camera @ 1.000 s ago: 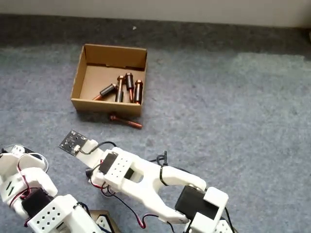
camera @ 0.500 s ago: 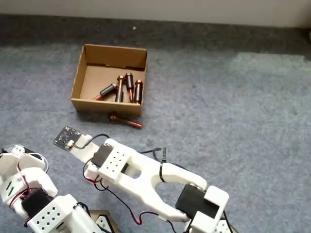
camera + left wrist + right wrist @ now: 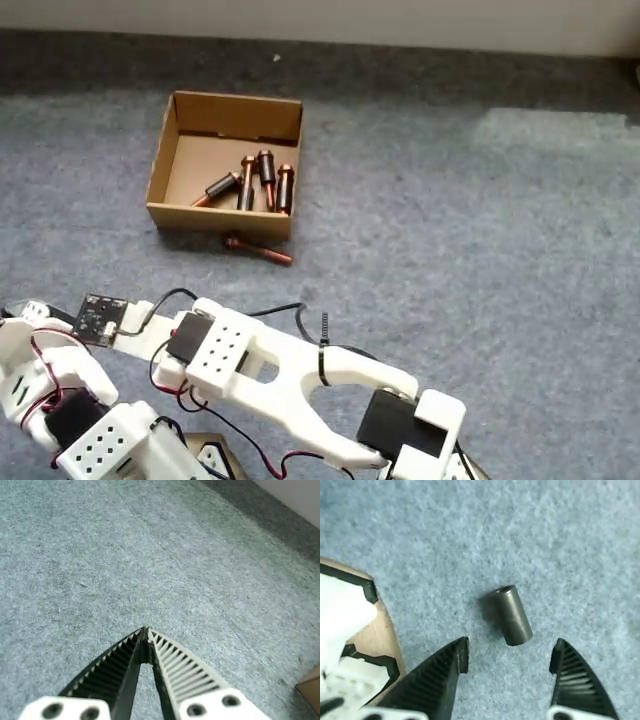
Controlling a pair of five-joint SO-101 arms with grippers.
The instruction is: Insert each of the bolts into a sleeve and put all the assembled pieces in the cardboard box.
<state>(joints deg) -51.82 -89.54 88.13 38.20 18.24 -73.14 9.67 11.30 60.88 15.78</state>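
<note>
Right end effector [image 3: 512,641] swung left, jaws spread over sleeve [image 3: 512,615].

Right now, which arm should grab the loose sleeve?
Right. The right gripper is open with the sleeve just ahead of its fingertips; the left gripper is shut over bare carpet.

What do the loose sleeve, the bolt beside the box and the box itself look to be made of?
Sleeve: likely dark metal, perhaps steel; a smooth dull-grey tube with a soft sheen.
Bolt: probably copper-coloured metal, with a reddish-brown shine; I can't tell if it is plated or solid.
Cardboard box: plain brown cardboard, matte, with thin folded walls.
</note>
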